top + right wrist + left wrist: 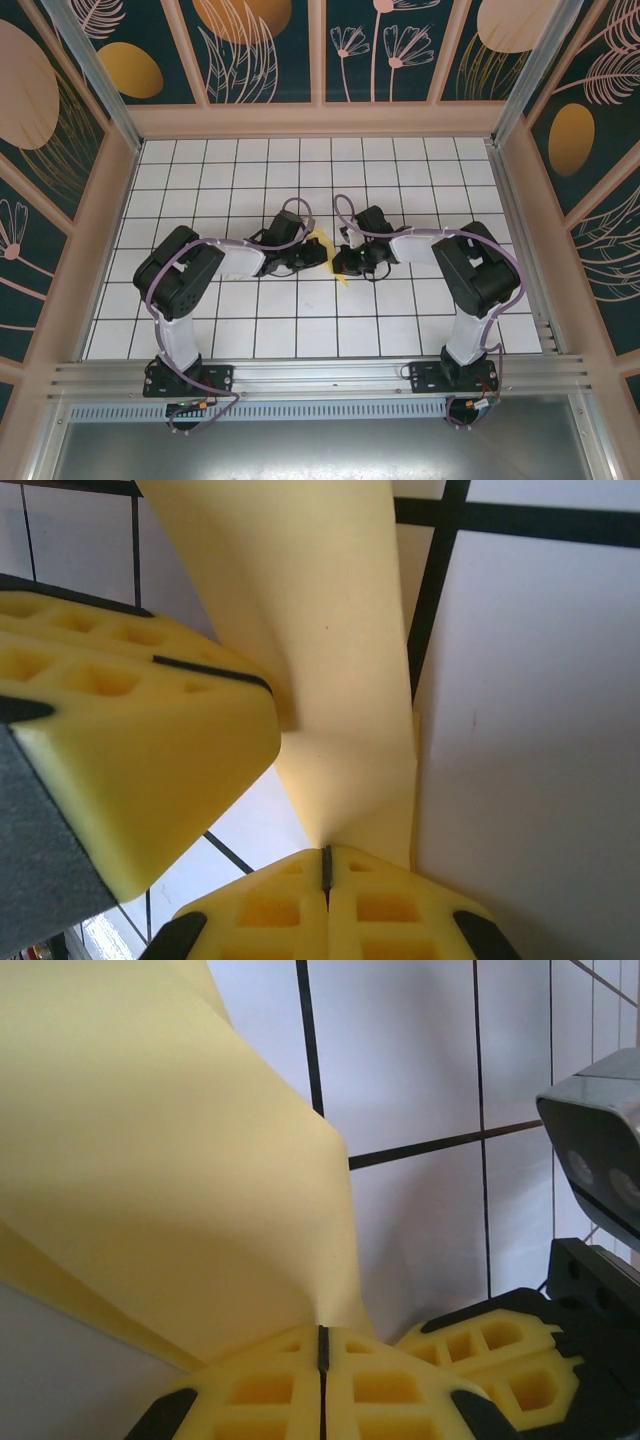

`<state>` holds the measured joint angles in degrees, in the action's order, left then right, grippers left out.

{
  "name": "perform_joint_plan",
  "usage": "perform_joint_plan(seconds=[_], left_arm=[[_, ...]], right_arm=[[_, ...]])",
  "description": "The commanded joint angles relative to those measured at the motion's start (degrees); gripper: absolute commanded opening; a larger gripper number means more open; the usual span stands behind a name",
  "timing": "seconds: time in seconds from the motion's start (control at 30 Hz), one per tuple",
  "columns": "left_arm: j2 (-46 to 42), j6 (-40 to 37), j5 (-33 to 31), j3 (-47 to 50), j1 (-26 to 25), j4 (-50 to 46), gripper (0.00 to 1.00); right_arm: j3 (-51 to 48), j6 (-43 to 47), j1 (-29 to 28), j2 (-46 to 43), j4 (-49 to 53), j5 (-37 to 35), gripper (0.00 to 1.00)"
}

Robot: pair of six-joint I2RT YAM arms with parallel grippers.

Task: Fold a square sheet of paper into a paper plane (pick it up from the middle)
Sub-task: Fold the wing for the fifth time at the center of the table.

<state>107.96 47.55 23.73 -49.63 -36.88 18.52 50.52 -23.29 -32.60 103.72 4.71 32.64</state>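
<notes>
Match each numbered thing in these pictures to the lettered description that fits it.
Things:
1. sheet of paper
2. left gripper
3. table
4. back wall

Descriptions:
a. white tiles with dark lines
b. pale yellow, bent
c. shut, pinching a thin edge
d. dark panels with plant drawings

Pairs: 1-b, 2-c, 3-a, 4-d

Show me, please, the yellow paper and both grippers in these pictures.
yellow paper point(150, 1160): left wrist view, middle of its broad face.
left gripper point(322, 1340): left wrist view, seam between its closed fingertips.
right gripper point(325, 862): right wrist view, seam between its closed fingertips.
</notes>
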Motion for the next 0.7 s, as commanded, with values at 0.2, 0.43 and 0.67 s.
perform_joint_plan(seconds=[0.2,0.43,0.67], left_arm=[[1.44,-4.22,-11.88,-3.85,0.53,-8.41,0.08],[1.99,-6.64,-12.99,-4.26,5.81,-9.31,0.08],[3.57,-10.36,-12.09,-3.27,12.48,-6.38,0.08]], right_arm=[[-2.42,0.61,-0.01,4.42,3.64,-5.13,0.00],[-4.06,0.86,0.04,4.73,3.19,-5.22,0.00],[-4.52,0.83,0.04,5.22,2.59,-4.96,0.00]])
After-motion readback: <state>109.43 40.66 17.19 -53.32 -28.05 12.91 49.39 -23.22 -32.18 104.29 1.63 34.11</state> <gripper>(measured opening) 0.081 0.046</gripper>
